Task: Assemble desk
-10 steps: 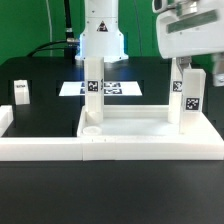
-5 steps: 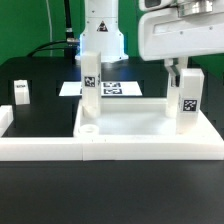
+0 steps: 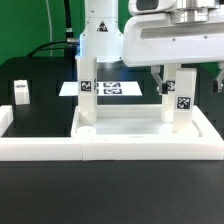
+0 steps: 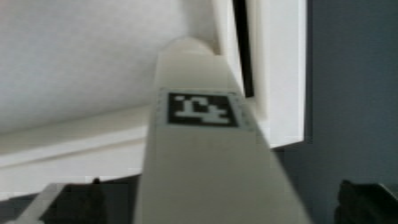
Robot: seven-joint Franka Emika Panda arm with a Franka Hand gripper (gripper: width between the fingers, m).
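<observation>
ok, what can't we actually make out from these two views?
- Foot of the leg on the exterior view's right: exterior view, desk top rim hides it; seating unknown.
- Its tag: wrist view, slightly soft, but its pattern is plain.
- Marker board: exterior view, partly behind the leg on the exterior view's left.
- Fourth leg: not in the wrist view; loose at the exterior view's left.

The place is a robotics lab bench. A white robot arm base (image 3: pixel 100 35) stands at twelve o'clock on a matte black table (image 3: pixel 40 195), with black cables (image 3: pixel 66 22) and a plain green backdrop (image 3: pixel 25 25) behind it at eleven. Just in front of the base lies the marker board (image 3: pixel 120 90). A white plastic leg (image 3: pixel 22 92) at nine o'clock bears a similar black-and-white square tag.
</observation>
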